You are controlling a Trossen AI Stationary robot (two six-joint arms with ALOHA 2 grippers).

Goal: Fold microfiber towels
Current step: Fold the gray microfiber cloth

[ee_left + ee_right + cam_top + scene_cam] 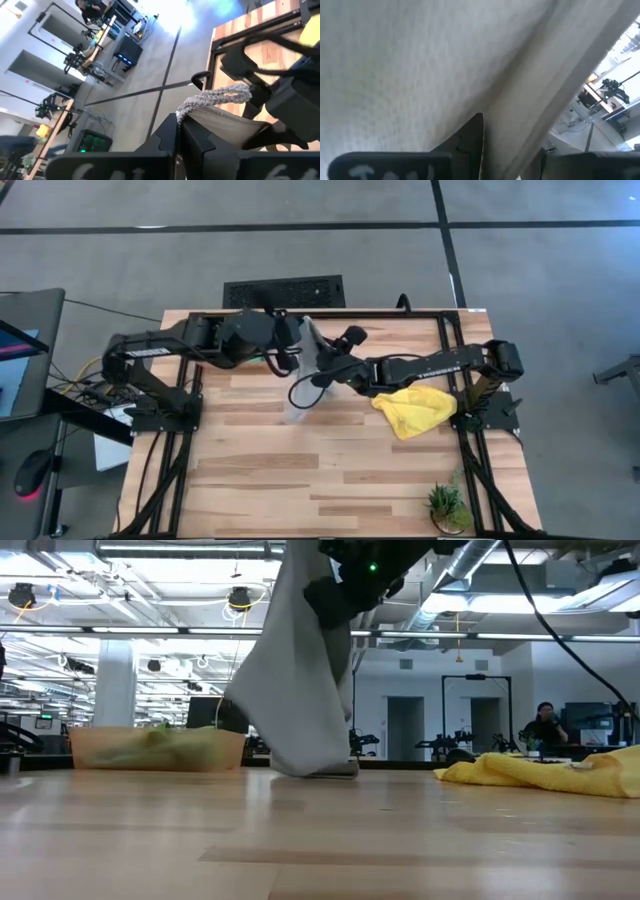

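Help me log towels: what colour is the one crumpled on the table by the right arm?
Yellow towel, clearest in the high view.

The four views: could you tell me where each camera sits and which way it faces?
High view: overhead, straight down on the table; the left arm holds up the grey towel.
Low view: table height, level into the room; the towel hangs from above.
Left wrist view: past the left gripper, shut on the towel's edge.
Right wrist view: the right gripper, pressed against the towel.
Shared: high and low views both show the yellow towel.
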